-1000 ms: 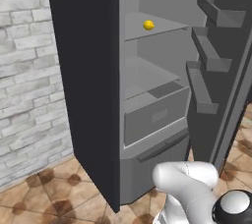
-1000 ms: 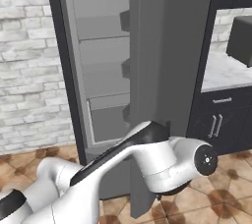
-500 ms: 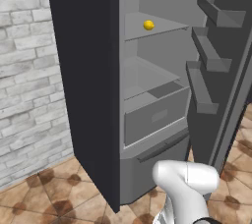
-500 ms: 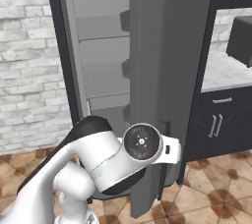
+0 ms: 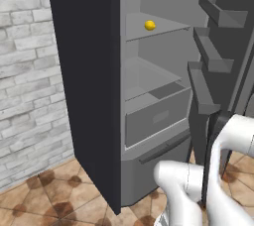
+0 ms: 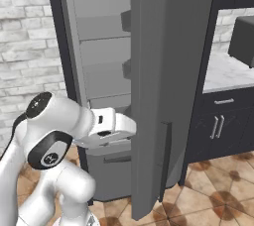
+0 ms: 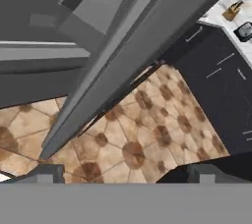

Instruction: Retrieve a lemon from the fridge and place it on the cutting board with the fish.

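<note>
Left base view: the fridge (image 5: 89, 86) stands with its door swung wide, light grey shelves and a drawer (image 5: 156, 121) showing inside. The lemon (image 5: 150, 25) sits on the upper shelf, well above the drawer and untouched. The white arm (image 5: 223, 170) rises at the lower right, low beside the door racks and well below the fruit.

Right base view: the open fridge door (image 6: 158, 86) fills the middle, edge on, and hides most of the interior. The arm's hand (image 6: 111, 128) reaches forward at about drawer height, just beside the door's inner face; its fingers go out of sight behind the door. To the right stand dark cabinets (image 6: 221, 126) under a pale countertop (image 6: 225, 74).

Hand view: the camera looks down past the door's lower edge at the tiled floor (image 7: 142, 139). The gripper (image 7: 125, 175) shows two grey fingertips (image 7: 47, 174) set well apart with nothing between them, so the pincer is released and empty. In the upper right corner a small light brown thing lies on the counter; it may be the cutting board, but it is too small to tell.

By these pictures the door is open and that is all that is done: reaching up to the shelf, grasping the lemon, carrying it to the board and setting it beside the fish all remain.
</note>
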Available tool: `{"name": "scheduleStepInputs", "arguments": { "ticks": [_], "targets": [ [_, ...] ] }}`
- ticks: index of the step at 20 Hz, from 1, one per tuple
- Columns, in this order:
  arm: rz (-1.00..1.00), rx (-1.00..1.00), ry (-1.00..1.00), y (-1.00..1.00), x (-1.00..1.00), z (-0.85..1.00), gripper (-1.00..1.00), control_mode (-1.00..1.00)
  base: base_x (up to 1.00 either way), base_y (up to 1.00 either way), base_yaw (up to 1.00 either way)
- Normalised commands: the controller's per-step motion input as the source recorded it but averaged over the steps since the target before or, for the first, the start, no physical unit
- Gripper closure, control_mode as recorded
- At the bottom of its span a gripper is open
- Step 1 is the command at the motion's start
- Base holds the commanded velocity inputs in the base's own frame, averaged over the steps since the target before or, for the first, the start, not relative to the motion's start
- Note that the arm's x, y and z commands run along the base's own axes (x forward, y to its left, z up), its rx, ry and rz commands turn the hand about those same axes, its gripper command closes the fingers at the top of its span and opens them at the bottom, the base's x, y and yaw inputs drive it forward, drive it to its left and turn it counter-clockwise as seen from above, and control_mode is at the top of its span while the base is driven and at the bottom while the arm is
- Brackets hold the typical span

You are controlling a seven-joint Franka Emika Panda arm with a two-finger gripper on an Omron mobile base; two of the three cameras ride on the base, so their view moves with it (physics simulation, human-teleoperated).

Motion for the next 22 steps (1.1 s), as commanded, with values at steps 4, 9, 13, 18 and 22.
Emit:
{"name": "scheduleStepInputs", "arguments": {
  "ticks": [4,9,13,18,22],
  "targets": [
    [-0.14,-0.43,0.09,0.63,-0.01,0.15,-1.00,-1.00,0.00,0.00,0.00],
    [-0.21,-0.29,0.06,0.67,0.02,-0.10,-1.00,-1.00,0.00,0.00,0.00],
    [-0.15,-0.18,0.00,0.54,0.10,-0.33,-1.00,-1.00,0.00,0.00,0.00],
    [-0.02,-0.04,0.03,0.03,0.31,-0.30,-1.00,-1.00,0.00,0.00,0.00],
    [0.00,-0.02,0.02,0.00,0.63,-0.27,-1.00,-1.00,0.00,0.00,0.00]
  ]
}}
